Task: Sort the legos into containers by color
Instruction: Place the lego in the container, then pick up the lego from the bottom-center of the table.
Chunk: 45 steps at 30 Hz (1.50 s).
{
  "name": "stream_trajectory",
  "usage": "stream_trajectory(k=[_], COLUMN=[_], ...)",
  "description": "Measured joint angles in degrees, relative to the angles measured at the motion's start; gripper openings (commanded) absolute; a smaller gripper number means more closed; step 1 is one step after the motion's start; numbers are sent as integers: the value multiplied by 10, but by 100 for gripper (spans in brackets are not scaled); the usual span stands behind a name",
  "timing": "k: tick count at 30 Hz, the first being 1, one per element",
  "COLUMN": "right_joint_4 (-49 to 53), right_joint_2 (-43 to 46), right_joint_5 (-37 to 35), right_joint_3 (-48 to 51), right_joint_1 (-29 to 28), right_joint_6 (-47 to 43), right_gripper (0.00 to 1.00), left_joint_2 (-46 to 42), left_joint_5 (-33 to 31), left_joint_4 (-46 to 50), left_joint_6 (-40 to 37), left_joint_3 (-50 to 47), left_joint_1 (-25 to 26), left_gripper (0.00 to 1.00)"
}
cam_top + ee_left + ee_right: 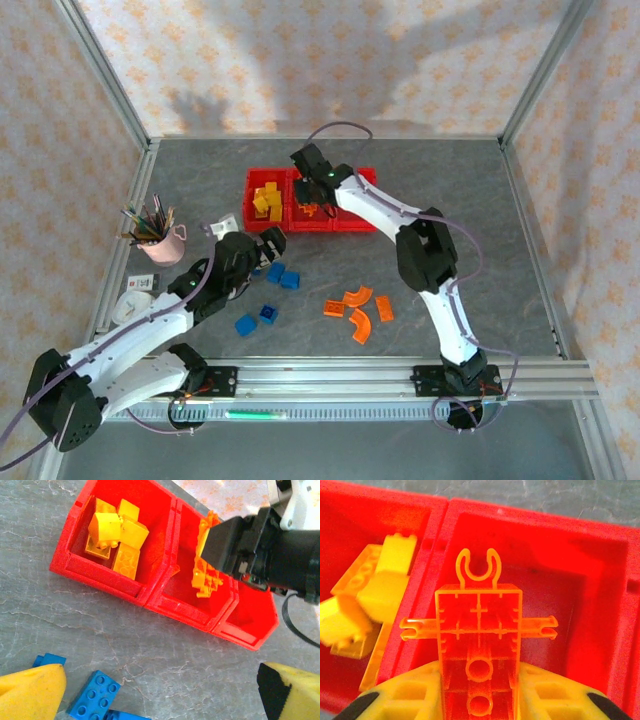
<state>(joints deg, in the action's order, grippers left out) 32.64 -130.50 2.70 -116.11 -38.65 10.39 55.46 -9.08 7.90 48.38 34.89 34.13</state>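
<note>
"Two pincers are marked; which one carries a brick?" (Student)

"The right pincer (480, 696). Its yellow fingers are closed on an orange clip piece (479, 615). The left pincer (160, 694) stands wide and bare above the blue bricks (95, 696), towards the left edge of the tabletop (450, 180)." (Tutor)

"Where does the orange clip piece lie relative to the red bins?" (Student)

"Directly over the middle bin (190, 614) of the row, which sits near the middle of the tabletop's far edge. The piece's long axis runs crosswise to the right pincer, roughly flat over that compartment. The yellow-filled bin (70, 564), holding the yellow bricks (117, 535), lies just beside it across a shared wall. The third bin (255, 622) lies on the other side." (Tutor)

"What does the coming move depend on?" (Student)

"On that alignment, in my judgement. With the piece hanging within the middle bin's rim, parting the fingers should drop it there. The orange arches (355, 312), between the row and the near edge, lie closer to the right arm." (Tutor)
</note>
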Motion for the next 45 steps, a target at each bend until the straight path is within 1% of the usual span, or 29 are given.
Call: stream_trajectory(k=[2, 6, 11, 13, 15, 17, 23, 25, 29, 32, 38, 40, 45], right_joint_4=[4, 8, 7, 1, -10, -22, -54, -59, -61, -61, -52, -51, -53], right_joint_2=[-17, -28, -26, -12, 21, 72, 241, 291, 377, 426, 491, 504, 515], right_joint_5=[-5, -11, -5, 5, 17, 29, 37, 32, 17, 9, -9, -12, -13], right_joint_3=[-21, -39, -39, -15, 32, 98, 265, 311, 407, 480, 599, 627, 681], right_joint_1=[5, 12, 13, 13, 13, 13, 13, 13, 13, 13, 3, -10, -68], right_joint_6=[3, 6, 7, 8, 12, 16, 35, 44, 67, 94, 164, 190, 275], right_gripper=[40, 49, 51, 53, 53, 54, 62, 64, 68, 70, 73, 74, 75], left_joint_2=[6, 17, 18, 17, 15, 9, -8, -13, -24, -26, -19, -14, -3], left_joint_5=[7, 17, 27, 29, 32, 40, 68, 72, 71, 67, 48, 40, 26], left_joint_4=[0, -1, -1, -1, -1, -1, -1, -1, -1, -6, -23, -29, -44], left_joint_6=[-5, -10, -14, -16, -19, -20, -20, -20, -20, -15, 8, 16, 35], left_joint_3=[0, 0, 0, 0, 0, 0, 0, 0, -3, -10, -34, -37, -45], left_joint_1=[-2, -8, -9, -9, -9, -9, -5, 8, 51, 89, 152, 168, 192], left_gripper=[99, 99, 99, 99, 99, 99, 99, 99, 99, 99, 99, 99, 99])
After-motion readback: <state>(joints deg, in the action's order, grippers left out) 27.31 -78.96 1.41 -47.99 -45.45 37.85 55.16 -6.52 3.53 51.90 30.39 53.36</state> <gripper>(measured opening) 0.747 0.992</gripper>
